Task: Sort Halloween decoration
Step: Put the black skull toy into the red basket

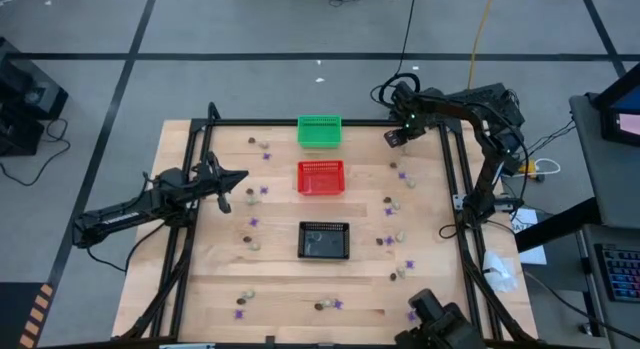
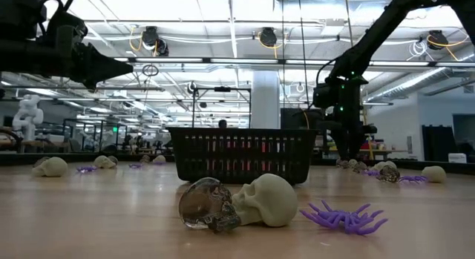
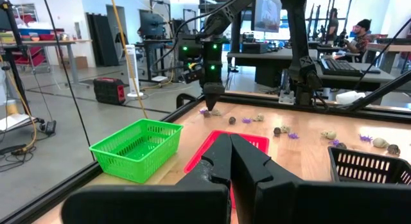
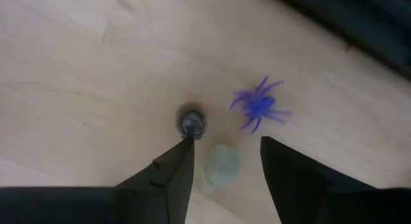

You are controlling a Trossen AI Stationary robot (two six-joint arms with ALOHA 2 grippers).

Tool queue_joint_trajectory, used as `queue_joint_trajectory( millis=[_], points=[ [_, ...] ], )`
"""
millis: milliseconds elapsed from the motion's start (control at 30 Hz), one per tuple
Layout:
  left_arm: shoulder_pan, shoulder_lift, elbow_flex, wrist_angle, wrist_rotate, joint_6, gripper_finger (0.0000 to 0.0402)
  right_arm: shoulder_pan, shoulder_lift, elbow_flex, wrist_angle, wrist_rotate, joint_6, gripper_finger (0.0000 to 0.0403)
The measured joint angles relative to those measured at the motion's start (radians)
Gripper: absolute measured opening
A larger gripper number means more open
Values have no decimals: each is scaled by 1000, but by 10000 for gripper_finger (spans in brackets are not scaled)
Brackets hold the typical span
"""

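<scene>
in the high view, the trinkets [image 1: 398,235] are seen scattered over the bench [image 1: 280,289] around the green basket [image 1: 320,130], red basket [image 1: 321,176] and black basket [image 1: 325,240]. in the left wrist view, the left gripper [image 3: 230,153] is held with jaws together. in the right wrist view, the right gripper [image 4: 226,161] is held with jaws apart above a pale cream trinket [image 4: 222,165], with a dark trinket [image 4: 191,122] and a purple spider [image 4: 259,104] nearby.

trinkets [image 1: 254,222]: purple spiders, cream skulls, dark skulls | scattered loose on tabletop
</scene>
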Motion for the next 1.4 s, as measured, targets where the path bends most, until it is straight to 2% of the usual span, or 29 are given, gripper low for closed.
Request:
queue_joint_trajectory(
  millis=[200,767,1167,1267,1400],
  points=[
    [0,0,0,0,0,0,0,-4,0,0,43,-60,-4,167],
    [0,0,0,0,0,0,0,-3,1,0,87,-55,-41,166],
    [0,0,0,0,0,0,0,15,70,3,95,-50,-52,166],
    [0,0,0,0,0,0,0,26,69,2,110,-47,-53,155],
    [0,0,0,0,0,0,0,30,69,1,113,-48,-71,119]
  ],
)
